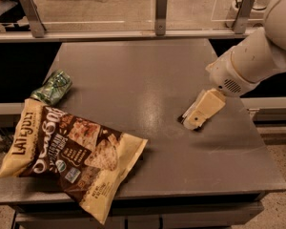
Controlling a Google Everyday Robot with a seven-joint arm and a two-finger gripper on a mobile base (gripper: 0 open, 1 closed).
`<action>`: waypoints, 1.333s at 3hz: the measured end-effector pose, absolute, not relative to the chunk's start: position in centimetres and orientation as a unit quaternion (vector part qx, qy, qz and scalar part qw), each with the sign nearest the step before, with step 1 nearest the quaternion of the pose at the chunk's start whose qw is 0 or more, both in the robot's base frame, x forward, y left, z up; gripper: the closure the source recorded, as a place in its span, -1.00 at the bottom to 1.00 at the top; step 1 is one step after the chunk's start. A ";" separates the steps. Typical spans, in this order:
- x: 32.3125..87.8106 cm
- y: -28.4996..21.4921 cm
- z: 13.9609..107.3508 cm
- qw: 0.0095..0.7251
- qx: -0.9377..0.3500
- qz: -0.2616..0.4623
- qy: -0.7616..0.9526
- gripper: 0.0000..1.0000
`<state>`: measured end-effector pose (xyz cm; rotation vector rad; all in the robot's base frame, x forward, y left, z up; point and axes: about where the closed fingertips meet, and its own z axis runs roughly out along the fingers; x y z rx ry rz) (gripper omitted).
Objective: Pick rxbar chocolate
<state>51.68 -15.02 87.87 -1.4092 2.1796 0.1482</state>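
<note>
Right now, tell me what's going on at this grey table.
The robot's single arm reaches in from the right, with its cream gripper low over the rxbar chocolate, a small flat bar in a black wrapper, near the grey table's right side. The gripper covers most of the bar, which lies on the tabletop, not yet lifted. A large brown-and-cream chip bag and a small shiny green can lie at the left.
</note>
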 end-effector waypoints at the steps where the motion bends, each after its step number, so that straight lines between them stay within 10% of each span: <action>1: 52.8 -16.0 86.4 0.267 -0.500 0.058 0.822 -1.00; 2: 53.5 -17.2 85.5 0.267 -0.487 0.058 0.829 -1.00; 4: 53.6 -18.6 83.1 0.248 -0.481 0.058 0.839 -0.17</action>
